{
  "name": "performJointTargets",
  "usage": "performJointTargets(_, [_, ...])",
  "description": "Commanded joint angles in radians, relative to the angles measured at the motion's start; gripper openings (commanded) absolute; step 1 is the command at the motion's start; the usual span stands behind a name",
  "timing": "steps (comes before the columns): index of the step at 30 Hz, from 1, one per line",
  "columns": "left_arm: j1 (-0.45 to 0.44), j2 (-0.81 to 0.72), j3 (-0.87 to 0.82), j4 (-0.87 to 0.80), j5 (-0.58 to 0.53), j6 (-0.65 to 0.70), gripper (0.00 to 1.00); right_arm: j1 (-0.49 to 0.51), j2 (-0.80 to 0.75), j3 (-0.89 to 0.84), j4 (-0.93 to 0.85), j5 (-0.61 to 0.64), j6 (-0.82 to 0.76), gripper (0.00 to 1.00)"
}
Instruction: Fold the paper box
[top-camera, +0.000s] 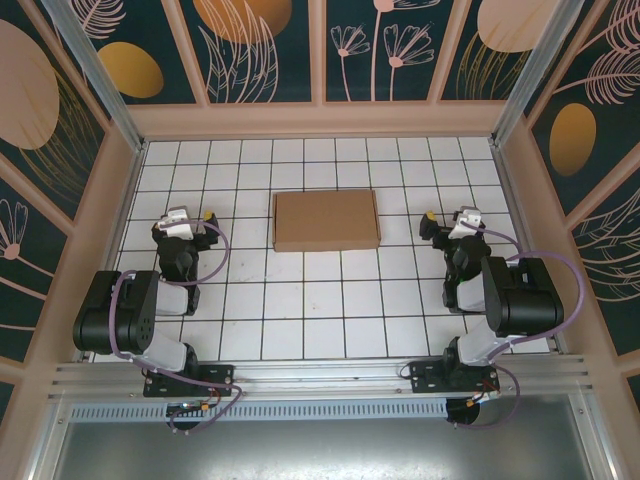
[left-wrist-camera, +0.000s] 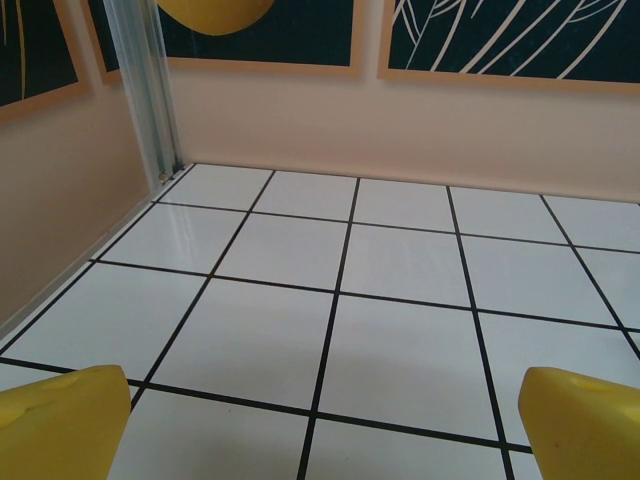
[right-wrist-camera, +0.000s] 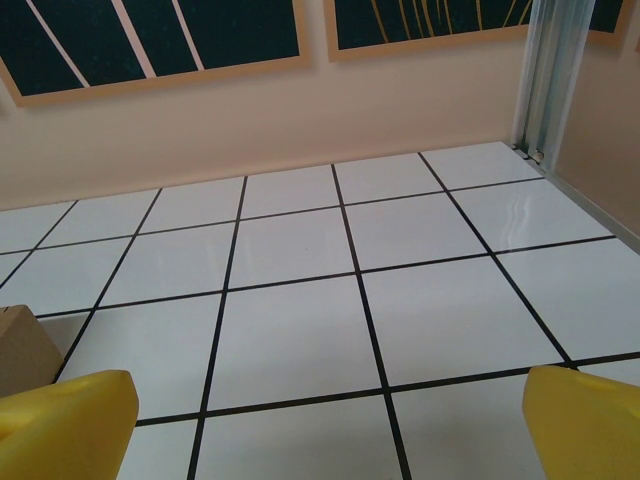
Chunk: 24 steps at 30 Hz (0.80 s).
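Note:
The paper box (top-camera: 326, 220) lies flat and closed on the tiled table, a plain brown rectangle in the middle of the top view. A brown corner of the paper box (right-wrist-camera: 22, 350) shows at the left edge of the right wrist view. My left gripper (top-camera: 190, 218) rests to the box's left, well apart from it. Its yellow fingertips (left-wrist-camera: 60, 425) stand wide apart over bare tiles, open. My right gripper (top-camera: 450, 222) rests to the box's right, also apart. Its yellow fingertips (right-wrist-camera: 580, 420) are spread wide, open, with nothing between them.
Peach-coloured walls (top-camera: 320, 118) with dark floral panels enclose the white gridded table (top-camera: 320, 310). Aluminium posts (left-wrist-camera: 150, 90) stand in the back corners. A metal rail (top-camera: 320, 375) runs along the near edge by the arm bases.

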Motion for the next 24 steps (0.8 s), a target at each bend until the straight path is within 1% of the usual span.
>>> performJointTargets(1, [0.004, -0.007, -0.002, 0.026, 0.019, -0.009, 0.99, 0.005, -0.011, -0.007, 0.017, 0.007, 0.001, 0.99])
performJointTargets(24, [0.004, -0.006, -0.002, 0.026, 0.022, -0.009, 0.99, 0.005, -0.011, -0.007, 0.017, 0.007, 0.001, 0.99])
